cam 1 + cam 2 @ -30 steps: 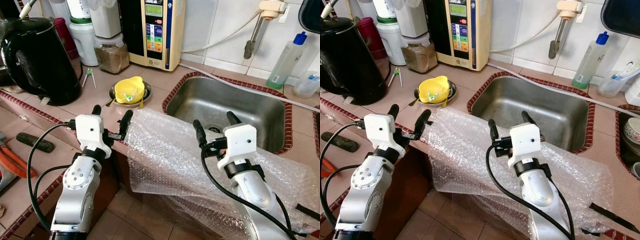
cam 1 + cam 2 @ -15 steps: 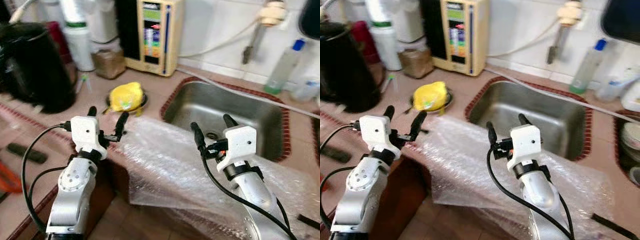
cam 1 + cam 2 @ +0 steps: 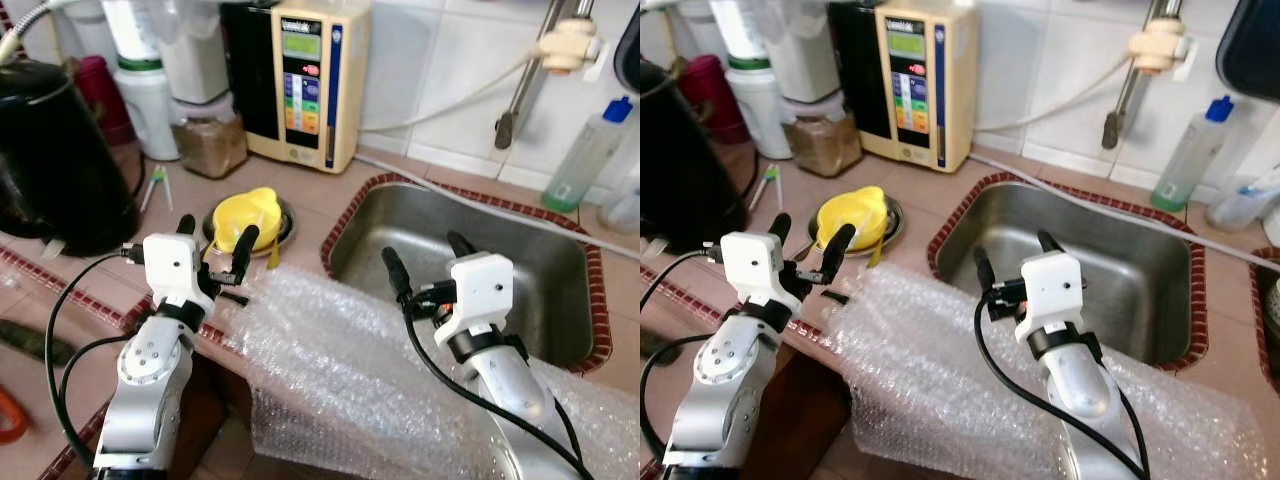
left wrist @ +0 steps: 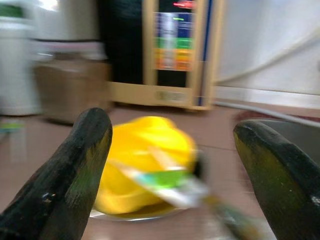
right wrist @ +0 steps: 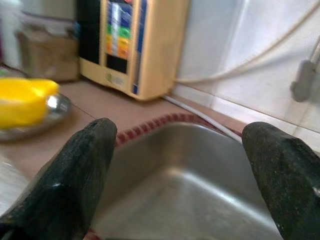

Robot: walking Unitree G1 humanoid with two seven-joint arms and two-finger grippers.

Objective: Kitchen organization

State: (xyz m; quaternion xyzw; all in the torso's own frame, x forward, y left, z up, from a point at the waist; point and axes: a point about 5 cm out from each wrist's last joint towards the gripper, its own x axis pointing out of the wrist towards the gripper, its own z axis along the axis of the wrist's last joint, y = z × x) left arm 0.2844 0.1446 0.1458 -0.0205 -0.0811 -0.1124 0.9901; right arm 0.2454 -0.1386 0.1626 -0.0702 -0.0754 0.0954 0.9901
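Observation:
A yellow plastic piece [image 3: 250,210] rests in a small metal dish [image 3: 283,226] on the tiled counter, left of the steel sink [image 3: 480,215]. A sheet of bubble wrap [image 3: 340,370] hangs over the counter's front edge. My left gripper [image 3: 217,232] is open, just short of the dish and higher than it; in the left wrist view the yellow piece [image 4: 145,160] shows between the two fingers [image 4: 65,185]. My right gripper [image 3: 422,250] is open above the bubble wrap, pointing at the sink [image 5: 175,185]. Neither holds anything.
A black kettle [image 3: 50,150] stands at the left. A jar [image 3: 210,145], a white canister [image 3: 150,100] and a beige water unit [image 3: 305,80] line the back wall. A tap [image 3: 520,90] hangs over the sink, with a green bottle [image 3: 588,150] to its right.
The whole view has shifted as the camera moved, with blur half a second ago. Both arms keep their pose with grippers open; the left gripper now sits nearer the yellow piece.

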